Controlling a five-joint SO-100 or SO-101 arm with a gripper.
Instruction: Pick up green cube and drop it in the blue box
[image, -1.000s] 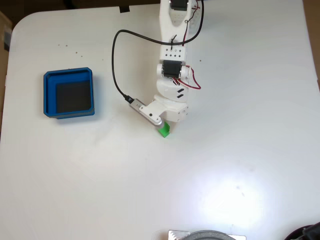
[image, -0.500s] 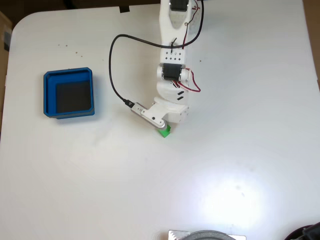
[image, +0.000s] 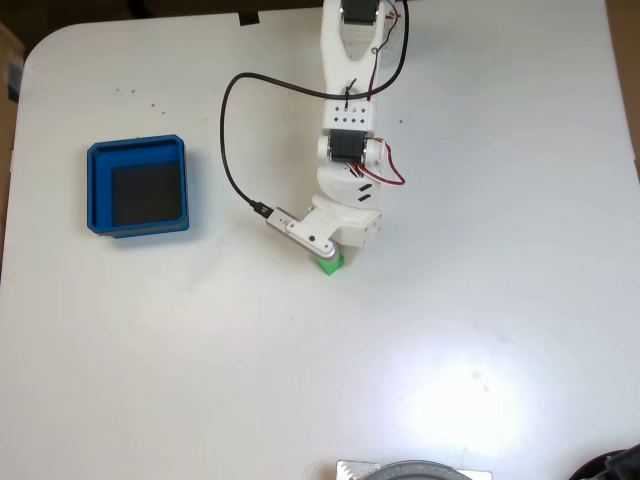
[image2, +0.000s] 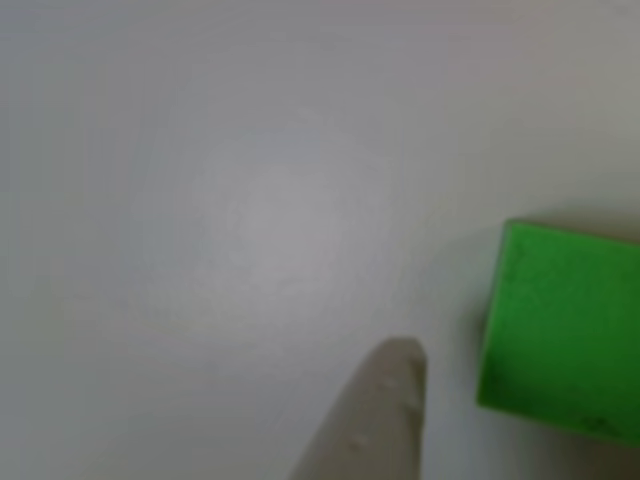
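Fixed view: gripper (image: 330, 258) right over green cube (image: 329, 265) on white tabletop (image: 450, 300), blue box (image: 137, 186) well apart. Not clamped.

- A white table (image: 200, 360) with rounded corners carries a bright glare patch towards its lower right in the fixed view.
- A grey round object (image: 415, 470) sits at the bottom edge, cut off.
- Small dark specks (image: 140, 97) dot the upper left.
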